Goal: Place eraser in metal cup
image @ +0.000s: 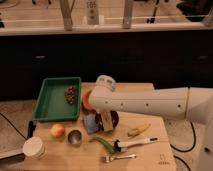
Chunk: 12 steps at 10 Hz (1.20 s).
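- On the wooden table (150,161), near the left front, stands the metal cup (75,136), upright, its dark inside showing nothing.
- Just left of it lies an orange fruit (57,130); nearer and further left stands a white paper cup (34,147).
- The gripper (102,121) hangs from the white arm at mid-table, right of and beyond the metal cup, against a dark bowl (115,120).
- It is nearly shut; whether it is gripping anything thin cannot be told.
- A small blue block (90,123), perhaps the eraser, sits at the gripper's left side, apart from the metal cup.
- A green tray (50,102) with grapes (71,94) lies far left.
- A banana (138,130) and a fork (120,158) lie to the right.
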Motion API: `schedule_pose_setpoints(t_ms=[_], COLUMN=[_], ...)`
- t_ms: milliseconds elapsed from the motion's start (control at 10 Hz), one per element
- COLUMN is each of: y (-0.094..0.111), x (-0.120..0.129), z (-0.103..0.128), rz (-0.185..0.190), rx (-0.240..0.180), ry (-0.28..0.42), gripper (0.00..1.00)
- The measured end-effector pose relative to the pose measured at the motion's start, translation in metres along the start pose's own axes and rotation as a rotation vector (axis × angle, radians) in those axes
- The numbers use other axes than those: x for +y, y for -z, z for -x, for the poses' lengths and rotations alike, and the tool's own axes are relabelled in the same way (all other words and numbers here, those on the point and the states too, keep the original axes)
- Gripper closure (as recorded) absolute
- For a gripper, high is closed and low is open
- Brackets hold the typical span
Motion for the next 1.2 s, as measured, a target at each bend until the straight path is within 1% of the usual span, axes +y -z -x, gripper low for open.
schedule_pose_setpoints(t_ms=[200,400,500,600,800,900,1200], y=[0.002,0.002,0.001,0.0,0.0,0.0,0.0], x=[-0.006,-0.006,-0.006,-0.006,-0.009,-0.01,-0.014], z=[0.003,0.004,0.004,0.005,0.006,0.007,0.01], rz=[-0.002,-0.004,-0.005,-0.007,-0.01,-0.012,-0.016], rx=[-0.005,-0.008,-0.009,-0.011,-0.013,-0.015,-0.021], ry=[0.017,0.04,0.046,0.054,0.071,0.08,0.103], gripper=[0.86,0.75,0.72,0.72,0.79,0.8,0.8])
